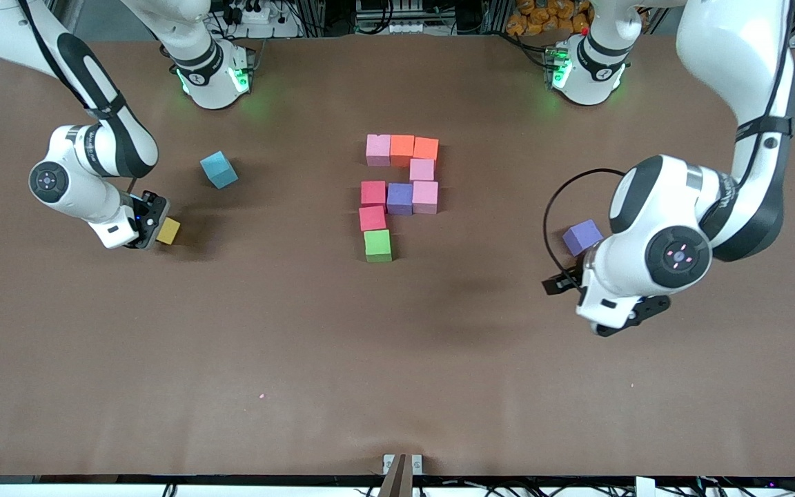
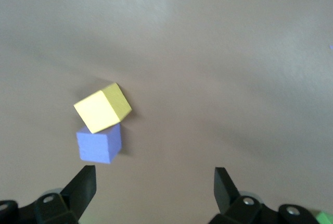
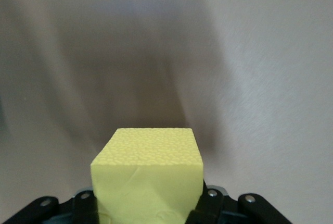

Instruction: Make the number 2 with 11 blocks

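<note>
Nine blocks form a figure at mid-table: pink (image 1: pixel 378 149), orange (image 1: pixel 402 149), orange (image 1: pixel 426 148), pink (image 1: pixel 421 169), pink (image 1: pixel 425 196), purple (image 1: pixel 399 198), red (image 1: pixel 373 194), red (image 1: pixel 372 218), green (image 1: pixel 377 245). Toward the right arm's end, my right gripper (image 1: pixel 156 224) is shut on a yellow block (image 1: pixel 168 230) (image 3: pixel 148 177), low at the table. My left gripper (image 2: pixel 154 187) stands open with nothing between its fingers, above the table at the left arm's end. Just ahead of it a second yellow block (image 2: pixel 102 110) touches a purple cube (image 2: pixel 99 145); the arm hides this block in the front view.
A teal-blue cube (image 1: pixel 219 169) sits near the right arm, farther from the front camera than the held block. The purple cube (image 1: pixel 582 237) lies beside the left arm's wrist. Brown table (image 1: pixel 397 359) stretches bare toward the front camera.
</note>
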You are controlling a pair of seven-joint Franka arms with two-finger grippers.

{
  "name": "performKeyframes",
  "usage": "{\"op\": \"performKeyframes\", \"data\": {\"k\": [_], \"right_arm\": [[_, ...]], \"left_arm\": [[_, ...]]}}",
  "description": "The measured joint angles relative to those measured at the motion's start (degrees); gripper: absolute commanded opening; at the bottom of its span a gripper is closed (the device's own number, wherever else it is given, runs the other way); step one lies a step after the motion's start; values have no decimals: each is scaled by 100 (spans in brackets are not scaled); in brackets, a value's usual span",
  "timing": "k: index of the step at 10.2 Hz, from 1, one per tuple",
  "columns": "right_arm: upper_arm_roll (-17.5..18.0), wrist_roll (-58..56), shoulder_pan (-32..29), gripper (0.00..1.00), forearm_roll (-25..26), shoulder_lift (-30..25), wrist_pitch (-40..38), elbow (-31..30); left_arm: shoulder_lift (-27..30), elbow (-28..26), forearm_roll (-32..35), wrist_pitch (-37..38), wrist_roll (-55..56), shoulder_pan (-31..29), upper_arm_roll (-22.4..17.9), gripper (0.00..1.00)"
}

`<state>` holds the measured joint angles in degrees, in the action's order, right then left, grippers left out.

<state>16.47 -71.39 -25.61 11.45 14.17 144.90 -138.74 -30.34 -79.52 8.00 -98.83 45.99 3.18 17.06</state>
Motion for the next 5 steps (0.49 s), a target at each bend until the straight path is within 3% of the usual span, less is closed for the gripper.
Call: {"op": "performKeyframes", "data": {"k": [3,5], "right_arm": [[528,239,382,36,-37,-379,-44,239],[566,914,1147,36,-60,-440,-44,514]], "left_arm": [[998,-2061,32,-1861,-79,-782,6,100],[1291,-2655,32,-2076,-187,-1199,4,100]]}}
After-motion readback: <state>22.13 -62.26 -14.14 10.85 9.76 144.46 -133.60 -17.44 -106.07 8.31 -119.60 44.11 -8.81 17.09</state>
